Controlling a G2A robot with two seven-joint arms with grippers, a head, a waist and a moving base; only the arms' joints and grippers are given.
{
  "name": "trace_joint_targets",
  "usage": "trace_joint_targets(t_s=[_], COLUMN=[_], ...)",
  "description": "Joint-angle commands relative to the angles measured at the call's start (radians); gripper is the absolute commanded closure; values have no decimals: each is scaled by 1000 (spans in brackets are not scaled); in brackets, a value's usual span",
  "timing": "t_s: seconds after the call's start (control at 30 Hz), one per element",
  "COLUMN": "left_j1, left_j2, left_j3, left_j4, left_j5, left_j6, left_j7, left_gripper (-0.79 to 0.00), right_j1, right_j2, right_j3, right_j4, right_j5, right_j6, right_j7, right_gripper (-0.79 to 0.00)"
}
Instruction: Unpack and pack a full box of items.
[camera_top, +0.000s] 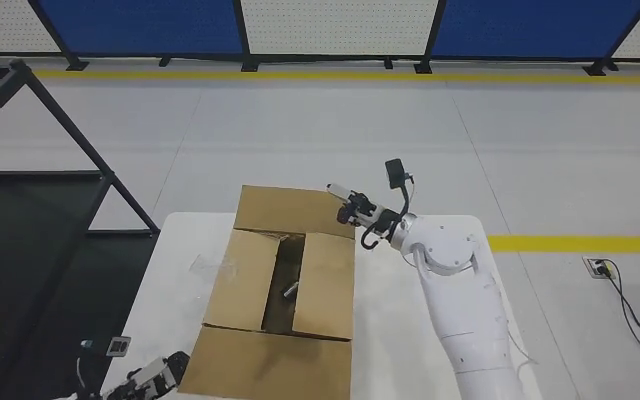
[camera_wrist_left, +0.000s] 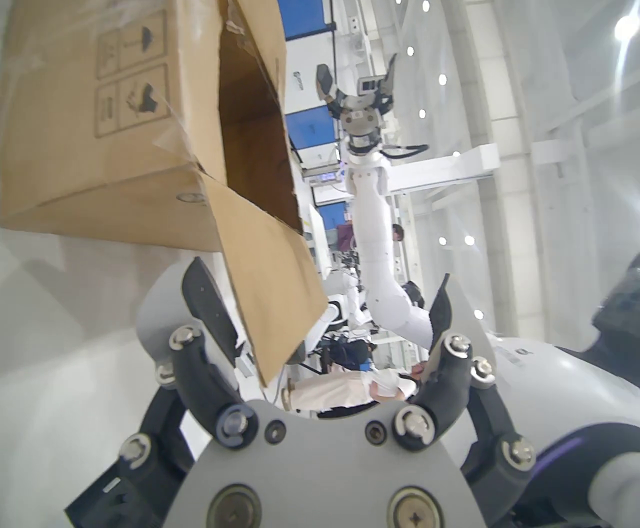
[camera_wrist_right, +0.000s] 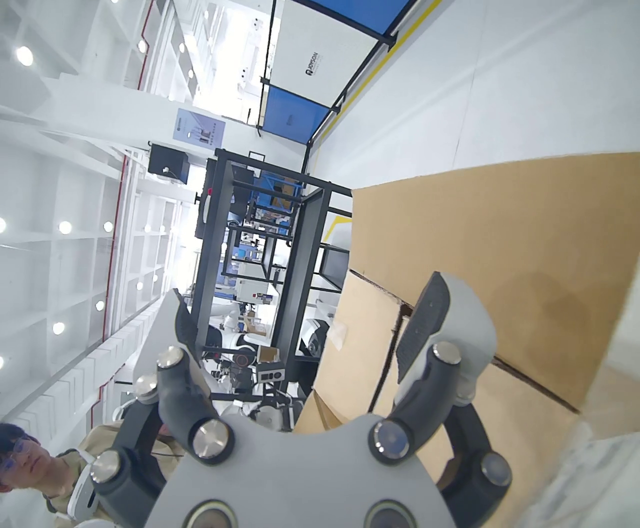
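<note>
White tabletop (camera_top: 390, 320) is shown from above with the cardboard box (camera_top: 325, 275) at lower centre, a small grey item (camera_top: 290, 290) glimpsed between its flaps. The right gripper (camera_top: 347, 207) is held open at the box's upper flap. The left gripper (camera_wrist_left: 320, 280), also open, is seen beside the lower flap's corner.

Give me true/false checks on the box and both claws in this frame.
1. The cardboard box sits on the white table. True.
2. The box is closed. False: its flaps are open, a gap shows the inside.
3. The right claw is open. True.
4. The left claw is shut on cardboard. False: it is open.
5. The right claw is at the box's near flap. False: it is at the far flap.
</note>
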Motion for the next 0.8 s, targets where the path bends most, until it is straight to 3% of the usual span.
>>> trace_joint_targets(t_s=[0.0,0.3,0.43,0.6,0.77], left_j1=[-16,-20,-19,-17,-32], left_j2=[7,10,10,13,12], left_j3=[-6,-16,2,3,25], left_j4=[31,41,14,11,-3], left_j5=[-122,-126,-153,-235,-305], left_j6=[79,90,124,175,200], left_j7=[-113,-130,-124,-150,-130], left_gripper=[-785,-785,-785,-785,-785], right_j1=[0,0,-12,45,128], right_j2=[0,0,15,49,68], right_j3=[0,0,45,100,83], right_j4=[1,1,19,160,343], right_j5=[-1,-1,17,9,-50], right_j6=[6,6,4,-57,-126], right_j7=[-4,-4,-55,-38,-61], right_gripper=[-785,-785,-785,-785,-785])
